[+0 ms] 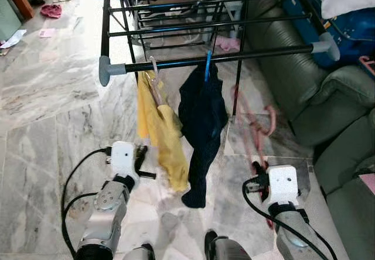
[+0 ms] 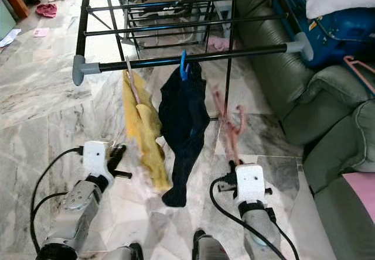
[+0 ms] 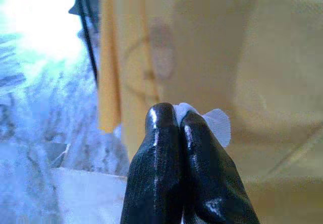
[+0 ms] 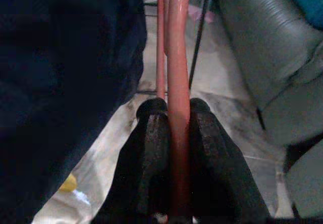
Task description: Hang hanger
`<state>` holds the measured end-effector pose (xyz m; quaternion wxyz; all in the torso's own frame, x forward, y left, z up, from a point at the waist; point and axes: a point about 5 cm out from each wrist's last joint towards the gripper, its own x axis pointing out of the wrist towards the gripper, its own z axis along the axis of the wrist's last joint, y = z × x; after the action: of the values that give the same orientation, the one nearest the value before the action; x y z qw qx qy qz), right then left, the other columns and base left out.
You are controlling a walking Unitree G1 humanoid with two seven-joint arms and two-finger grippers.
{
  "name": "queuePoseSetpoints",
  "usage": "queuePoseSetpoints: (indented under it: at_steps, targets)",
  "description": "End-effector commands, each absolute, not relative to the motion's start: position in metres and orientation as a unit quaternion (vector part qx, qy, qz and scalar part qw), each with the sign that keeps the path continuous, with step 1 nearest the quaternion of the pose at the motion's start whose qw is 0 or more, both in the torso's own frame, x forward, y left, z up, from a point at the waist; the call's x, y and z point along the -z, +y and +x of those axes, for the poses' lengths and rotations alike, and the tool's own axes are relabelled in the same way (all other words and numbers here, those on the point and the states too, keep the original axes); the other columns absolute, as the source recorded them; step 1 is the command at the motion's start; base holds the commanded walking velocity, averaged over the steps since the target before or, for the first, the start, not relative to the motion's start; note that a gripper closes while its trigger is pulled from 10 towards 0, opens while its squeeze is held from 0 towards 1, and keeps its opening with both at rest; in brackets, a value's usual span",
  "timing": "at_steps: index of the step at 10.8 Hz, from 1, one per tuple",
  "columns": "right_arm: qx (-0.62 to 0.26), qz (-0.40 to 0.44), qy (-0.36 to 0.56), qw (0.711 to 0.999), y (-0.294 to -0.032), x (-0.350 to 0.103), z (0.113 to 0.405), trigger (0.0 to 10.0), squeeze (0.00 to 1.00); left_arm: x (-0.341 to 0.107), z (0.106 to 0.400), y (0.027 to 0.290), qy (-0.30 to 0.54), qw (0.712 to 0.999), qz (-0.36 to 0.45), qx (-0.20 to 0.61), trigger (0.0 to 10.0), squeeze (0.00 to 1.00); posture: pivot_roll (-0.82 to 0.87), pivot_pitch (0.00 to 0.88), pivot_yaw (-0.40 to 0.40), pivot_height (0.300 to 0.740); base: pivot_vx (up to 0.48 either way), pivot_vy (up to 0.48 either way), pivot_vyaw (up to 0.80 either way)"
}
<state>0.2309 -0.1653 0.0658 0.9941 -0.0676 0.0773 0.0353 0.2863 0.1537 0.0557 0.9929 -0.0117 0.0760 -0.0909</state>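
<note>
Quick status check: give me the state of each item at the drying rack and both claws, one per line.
Pink hanger: empty, off the rack, held upright in the right claw.
Right claw: shut on the pink hanger.
Left claw: shut, pinching a bit of white material beside the yellow garment.
Yellow garment: hanging from the front rail.
Dark navy garment: hanging on a blue hanger.
Front rail: free space to the right.

Two garments hang on one drying rack [image 1: 234,57]: one yellow garment [image 1: 161,137] and one dark navy garment [image 1: 202,119]. Two pink hangers [image 2: 229,128] and two grippers show.
</note>
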Motion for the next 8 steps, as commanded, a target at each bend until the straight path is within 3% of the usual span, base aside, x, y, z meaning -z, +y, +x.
queuePoseSetpoints:
  at_steps: [1,3,5,8]
  targets:
    - [-0.042,-0.062,0.076,0.994,-0.167,-0.07,0.234,10.0,0.0,-0.056,0.286,0.16,0.073,0.995,-0.011,0.067,10.0,0.0,-0.12,0.122,-0.013,0.74,0.0,0.0,0.0]
    - [-0.016,-0.078,0.065,0.995,-0.174,-0.073,0.25,10.0,0.0,-0.063,0.285,0.166,0.055,0.997,-0.017,0.053,10.0,0.0,-0.07,0.11,-0.052,0.74,0.0,0.0,0.0]
    - [0.036,-0.048,0.061,0.996,-0.172,-0.077,0.265,10.0,0.0,-0.064,0.281,0.175,0.047,0.999,0.003,0.016,10.0,0.0,-0.05,0.129,-0.038,0.74,0.0,0.0,0.0]
    - [0.071,-0.022,0.064,0.995,-0.168,-0.074,0.265,10.0,0.0,-0.065,0.284,0.166,0.05,0.998,0.01,0.033,10.0,0.0,-0.09,0.142,-0.021,0.74,0.0,0.0,0.0]
